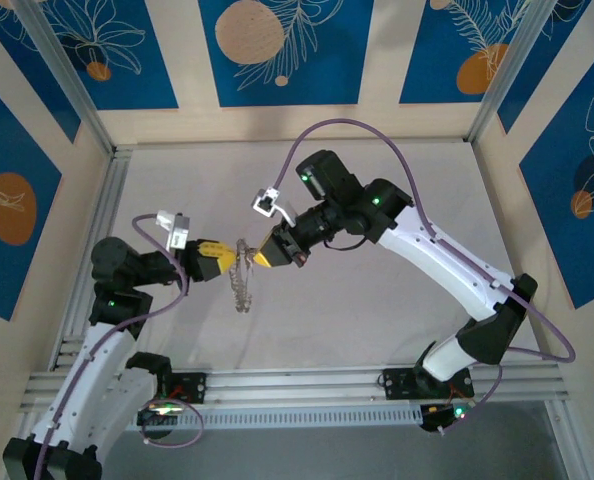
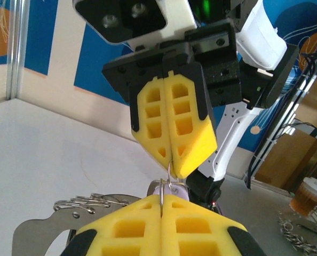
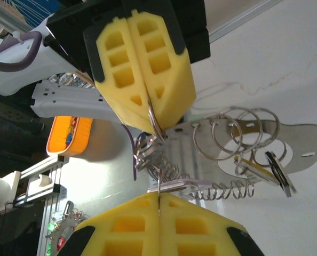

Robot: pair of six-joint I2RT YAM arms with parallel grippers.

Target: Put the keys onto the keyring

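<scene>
– Yellow foam fingers on both arms: are they shut?
– Both pairs are pressed together. The left gripper [image 1: 225, 264] sits just left of the keyring [image 1: 243, 285] and pinches one of its thin wire loops. The right gripper [image 1: 261, 258] meets it tip to tip from the keyring's right side.
– What is the right one holding?
– A wire loop. That and the pale lilac key [image 2: 173, 188] both sit at its tips.
– And the keyring itself?
– It dangles from the two grippers above the table [image 1: 377, 320], a tangle of coil and chain.
– The other key?
– The brassy key [image 3: 252, 166] hangs among the split rings [image 3: 238, 125] on the keyring, against a flat metal tag [image 3: 308, 141].
</scene>
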